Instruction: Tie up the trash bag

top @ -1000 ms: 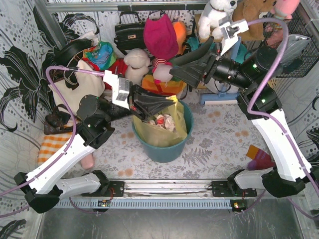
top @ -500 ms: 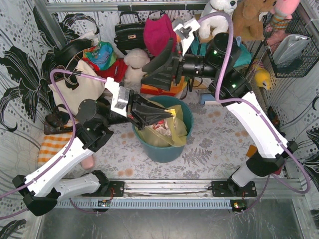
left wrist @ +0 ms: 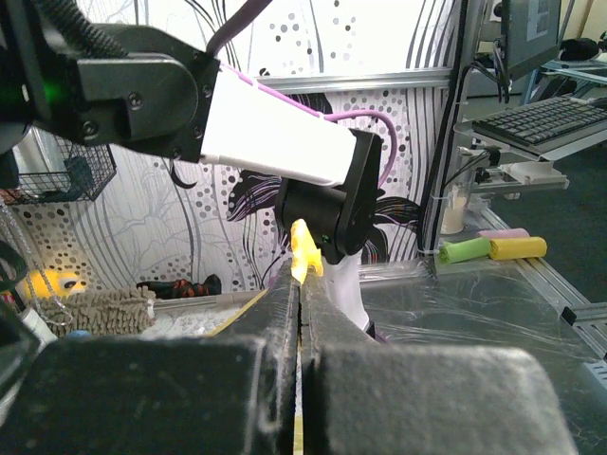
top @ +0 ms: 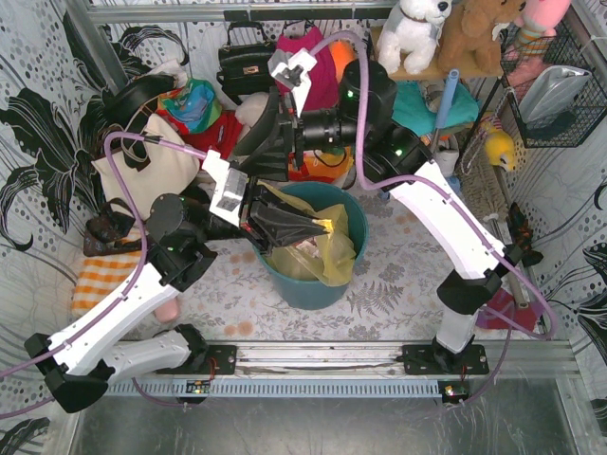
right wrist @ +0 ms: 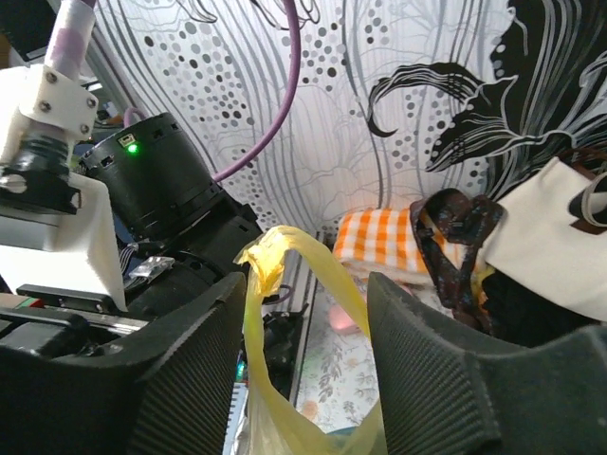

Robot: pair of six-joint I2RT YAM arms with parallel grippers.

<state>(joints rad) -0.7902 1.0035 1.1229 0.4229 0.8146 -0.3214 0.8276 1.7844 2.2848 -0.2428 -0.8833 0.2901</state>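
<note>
Fingers point(left wrist: 281, 318) of the left gripper point(left wrist: 300, 289) are clenched flat together on a thin twisted corner of the trash bag point(top: 327, 258); a yellow nub of plastic pokes out just past the tips. The rest of the bag sits inside the teal bin point(top: 313, 292) at table centre, its top slack and drooping over the rim on the right side, with crumpled white paper point(top: 305, 248) showing at the mouth. The pinched corner is pulled up above the bin opening.

The right gripper point(right wrist: 305, 284) hangs over the bin's far-left side, just behind the left gripper, with its jaws standing apart. The raised yellow strip runs up between its two fingers, closer to the one beside the left gripper; cannot tell if it touches. A cream tote point(top: 142, 175) and an orange checked cloth point(top: 100, 275) lie left of the bin.
</note>
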